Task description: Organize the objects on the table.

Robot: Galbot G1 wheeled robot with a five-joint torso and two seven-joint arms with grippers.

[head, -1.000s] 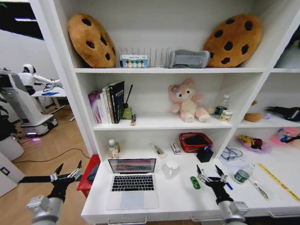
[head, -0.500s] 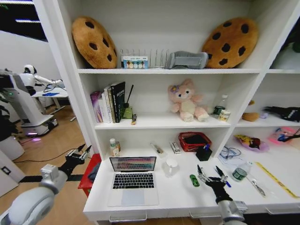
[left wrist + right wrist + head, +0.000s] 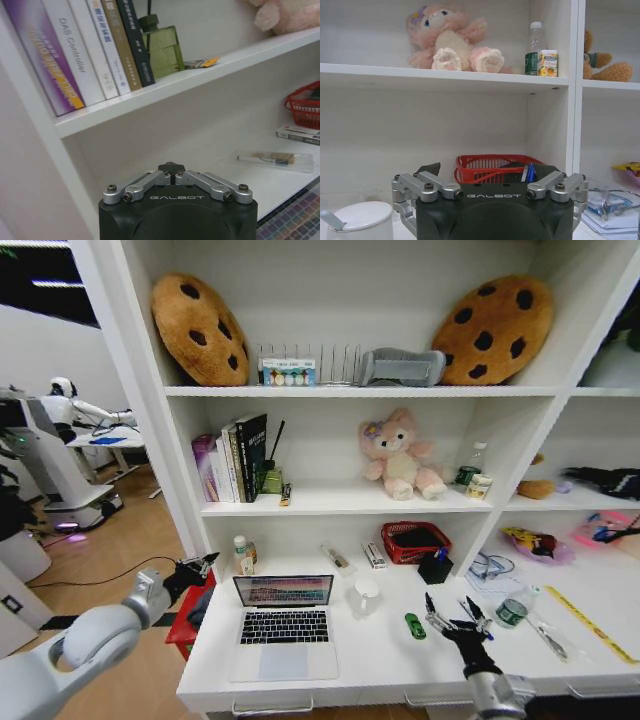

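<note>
The silver laptop (image 3: 283, 628) lies open on the left part of the white table (image 3: 370, 665); a corner of its screen (image 3: 296, 220) shows in the left wrist view. The green toy car (image 3: 415, 626) sits right of it. My right gripper (image 3: 450, 612) hovers open just right of the car, fingers spread, holding nothing. My left gripper (image 3: 203, 563) hangs off the table's left end, beside the laptop screen, and its jaws look shut and empty (image 3: 171, 168). A packaged pen (image 3: 335, 559) (image 3: 272, 159) lies at the back, and a marker (image 3: 550, 640) lies at the right.
A white cup (image 3: 366, 596), red basket (image 3: 417, 541), black holder (image 3: 437, 568) and small bottle (image 3: 243, 556) stand on the table. Shelves above hold books (image 3: 232, 458), a pink bear (image 3: 400, 455) and cookie cushions. A red bin (image 3: 188, 625) sits on the floor at left.
My left arm has swung forward and inward, from beside the table's front corner up to its left end by the laptop screen, and its fingers have closed. The right gripper has barely moved.
</note>
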